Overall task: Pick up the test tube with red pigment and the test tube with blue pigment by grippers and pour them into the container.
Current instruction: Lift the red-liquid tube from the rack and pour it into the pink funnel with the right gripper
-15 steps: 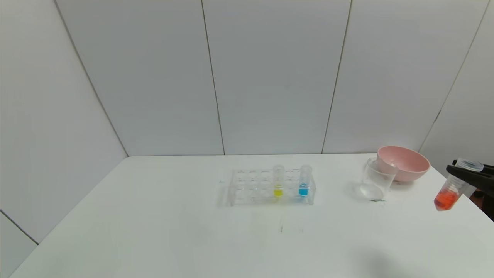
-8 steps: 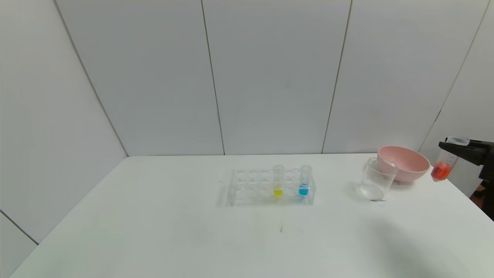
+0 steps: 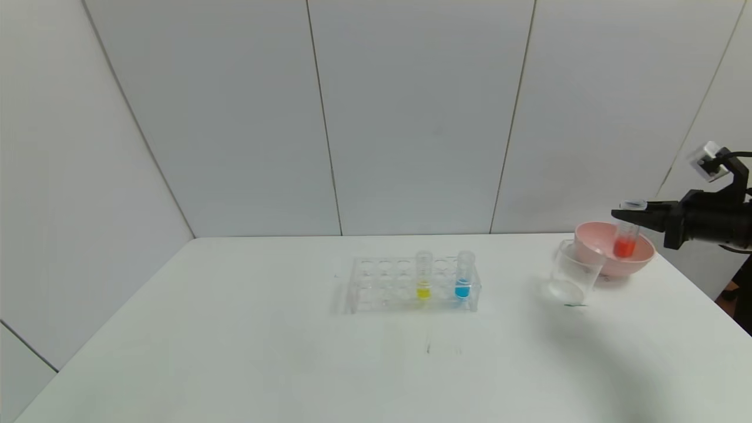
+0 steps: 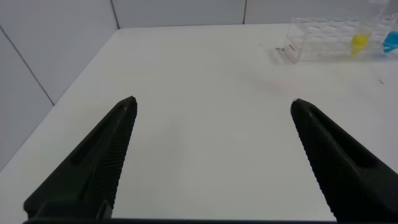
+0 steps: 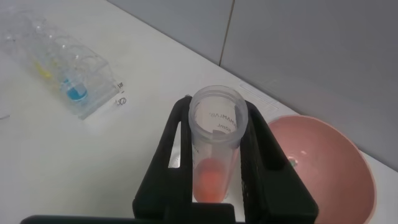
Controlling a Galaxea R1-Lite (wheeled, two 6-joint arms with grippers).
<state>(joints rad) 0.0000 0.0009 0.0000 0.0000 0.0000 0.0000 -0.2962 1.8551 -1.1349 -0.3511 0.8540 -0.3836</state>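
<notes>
My right gripper (image 3: 635, 216) is shut on the test tube with red pigment (image 3: 626, 235), holding it upright in the air at the far right, in front of the pink bowl (image 3: 641, 244). In the right wrist view the tube (image 5: 215, 149) stands between the gripper's fingers (image 5: 214, 134), mouth open, red liquid at its bottom. The test tube with blue pigment (image 3: 463, 276) stands in the clear rack (image 3: 376, 288), next to a yellow-liquid tube (image 3: 423, 276). The container (image 3: 573, 273), a clear beaker, stands left of the held tube, beside the bowl. My left gripper (image 4: 212, 109) is open and empty above bare table.
The pink bowl (image 5: 329, 162) stands just behind and right of the beaker, near the table's right edge. Grey wall panels close the back and both sides. The rack (image 5: 59, 65) sits mid-table, left of the beaker.
My right gripper has carried the red tube left and farther back, from beside the table's right edge to in front of the pink bowl. The tube has turned from tilted to upright.
</notes>
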